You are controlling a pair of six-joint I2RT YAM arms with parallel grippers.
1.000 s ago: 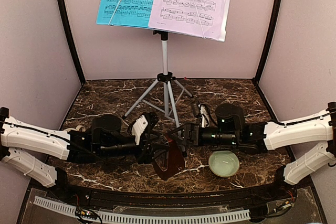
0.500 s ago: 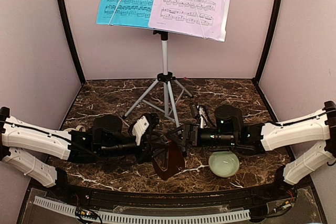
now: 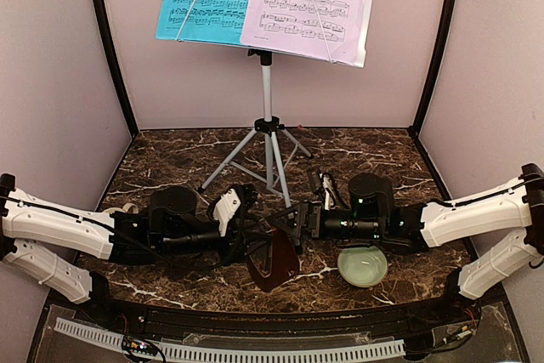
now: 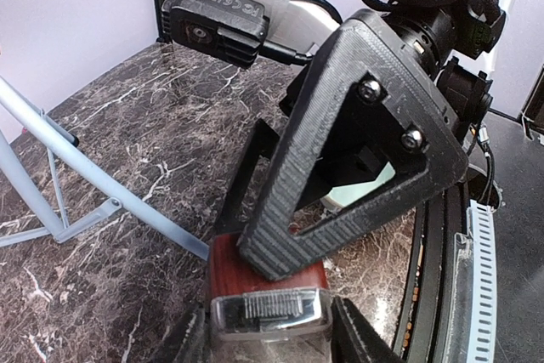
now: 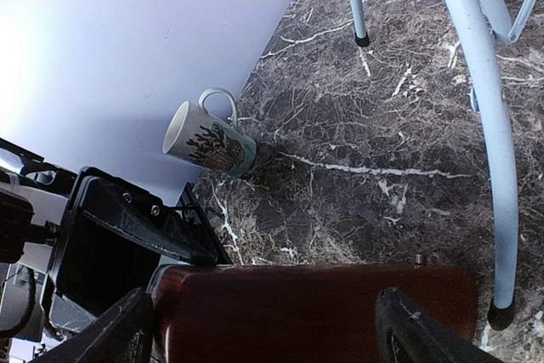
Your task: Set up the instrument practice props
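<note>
Hiding most of the metronome (image 5: 314, 299), your left fingers (image 4: 191, 337) and right fingers (image 5: 123, 333) both clamp it, reaching in from either side.

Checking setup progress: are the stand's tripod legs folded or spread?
Spread. The music stand is upright, its three legs splayed outward with the feet well apart.

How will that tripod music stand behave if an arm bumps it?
Probably tippy: the music stand carries both sheets high and wide on one thin pole. Its slim legs look light, so it may slide on the marble table.
</note>
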